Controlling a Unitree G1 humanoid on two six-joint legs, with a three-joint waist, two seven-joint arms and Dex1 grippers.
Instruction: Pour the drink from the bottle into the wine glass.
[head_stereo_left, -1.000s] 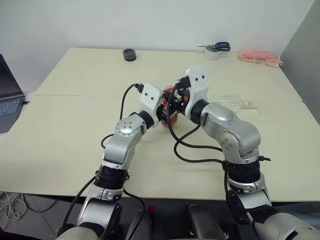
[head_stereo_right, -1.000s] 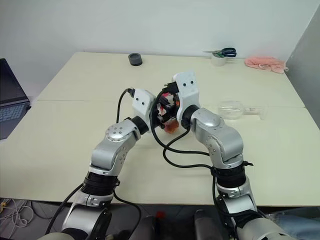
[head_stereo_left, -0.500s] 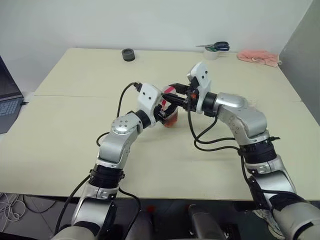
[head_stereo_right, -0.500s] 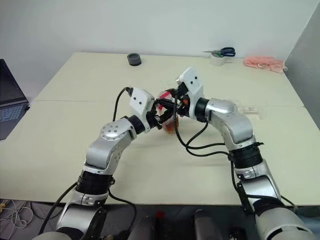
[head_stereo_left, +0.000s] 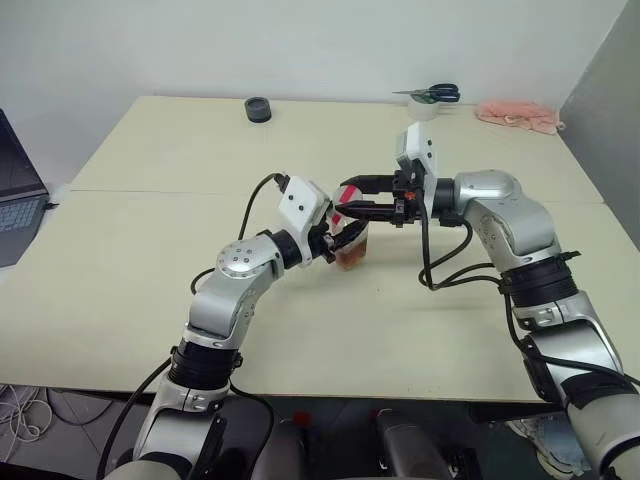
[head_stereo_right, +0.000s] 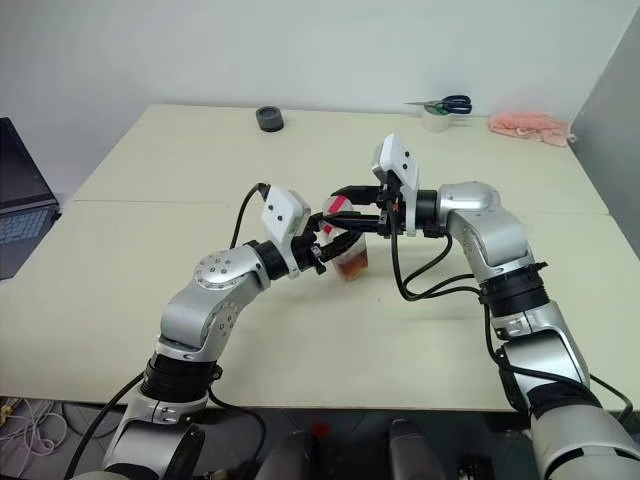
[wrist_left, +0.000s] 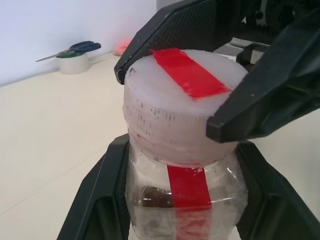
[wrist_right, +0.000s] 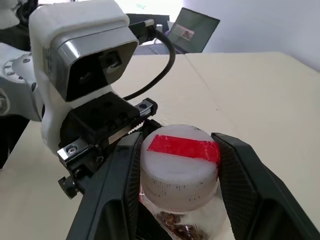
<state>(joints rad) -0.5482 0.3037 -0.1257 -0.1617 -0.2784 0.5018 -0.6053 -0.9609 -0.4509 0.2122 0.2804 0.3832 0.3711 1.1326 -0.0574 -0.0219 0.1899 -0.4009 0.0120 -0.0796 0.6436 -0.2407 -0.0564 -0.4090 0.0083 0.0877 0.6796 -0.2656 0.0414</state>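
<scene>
The small clear bottle (head_stereo_left: 352, 248) stands upright just above the table, a red strip running up its side. A little amber drink (head_stereo_right: 350, 266) sits in its bottom. My left gripper (head_stereo_left: 338, 240) is shut on the bottle's body, its black fingers (wrist_left: 102, 200) flanking it. My right gripper (head_stereo_left: 350, 197) reaches in level from the right. It is shut on the white cap (wrist_right: 179, 170), a finger (wrist_right: 122, 180) pressed to each side. A red tape stripe crosses the cap (wrist_left: 180, 110). The wine glass is hidden.
A black tape roll (head_stereo_left: 258, 109) lies at the far left of the cream table (head_stereo_left: 130, 290). Scissors on a white tape roll (head_stereo_left: 428, 100) and a pink cloth (head_stereo_left: 517, 114) lie along the far edge. A laptop (head_stereo_left: 15, 190) sits beyond the table's left edge.
My right arm has swung its elbow out to the right and the wrist has turned, so the gripper now reaches the cap from the side. The left gripper and bottle drew slightly nearer.
</scene>
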